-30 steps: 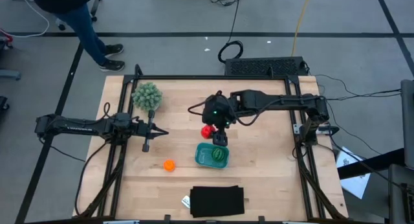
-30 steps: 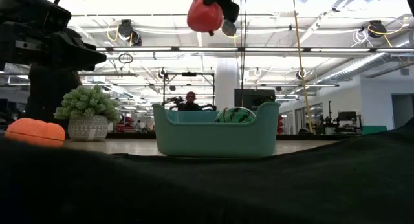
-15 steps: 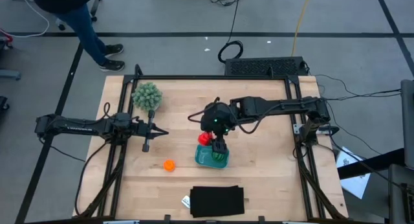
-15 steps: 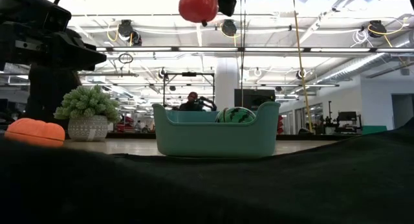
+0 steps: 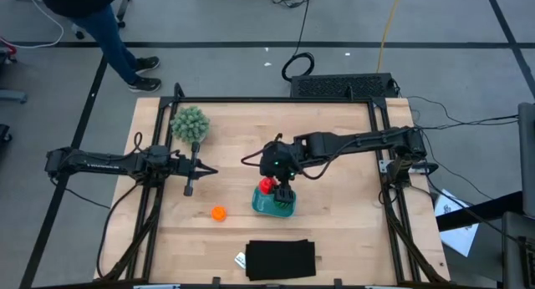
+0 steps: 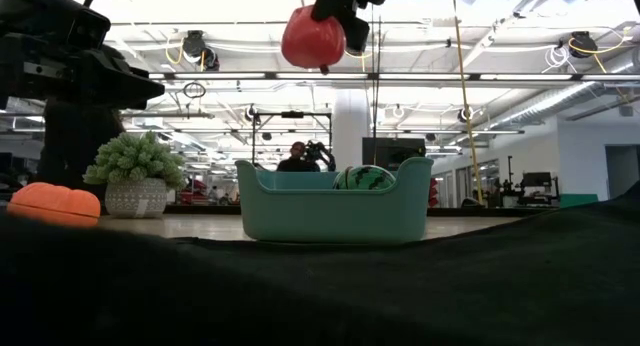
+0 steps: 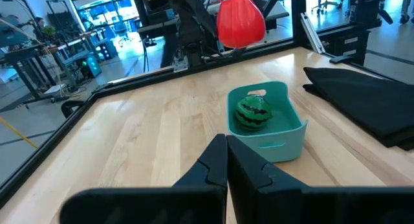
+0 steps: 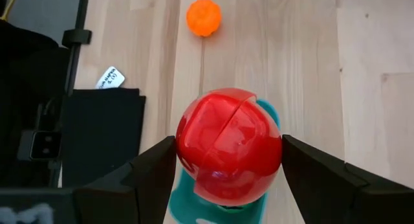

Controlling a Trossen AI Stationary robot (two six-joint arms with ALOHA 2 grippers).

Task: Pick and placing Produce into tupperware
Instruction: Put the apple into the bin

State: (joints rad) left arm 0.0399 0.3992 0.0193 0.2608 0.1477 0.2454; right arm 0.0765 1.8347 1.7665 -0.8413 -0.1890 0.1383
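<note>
My right gripper (image 5: 279, 185) hangs above the teal tub (image 5: 273, 201), shut on the red ball (image 5: 267, 185), which shows high above the tub (image 6: 333, 200) in the low view as the red ball (image 6: 313, 38). The striped green ball (image 7: 252, 112) lies inside the tub (image 7: 266, 129). The small orange ball (image 5: 218, 213) rests on the wood to the tub's left. My left gripper (image 5: 191, 185) waits shut over the table's left part, touching nothing. My right gripper pinches the red ball between its two fingers, one finger (image 8: 155, 169) on each of its opposite sides (image 8: 187, 149), coming from above and pointing down. The ball is lifted clear, hanging over the tub's left end.
A fuzzy pale-green clump (image 5: 189, 122) stands at the far left of the table. A flat black rectangle (image 5: 281, 259) lies at the near edge, with a small white tag (image 5: 240, 260) beside it. Bare wood spreads between the arms. A person stands beyond the table's far left corner.
My right gripper has carried the red ball toward the near edge, from behind the tub to over its left end, and in the last half second has come down a little. The tub, the green ball and the orange ball have stayed put.
</note>
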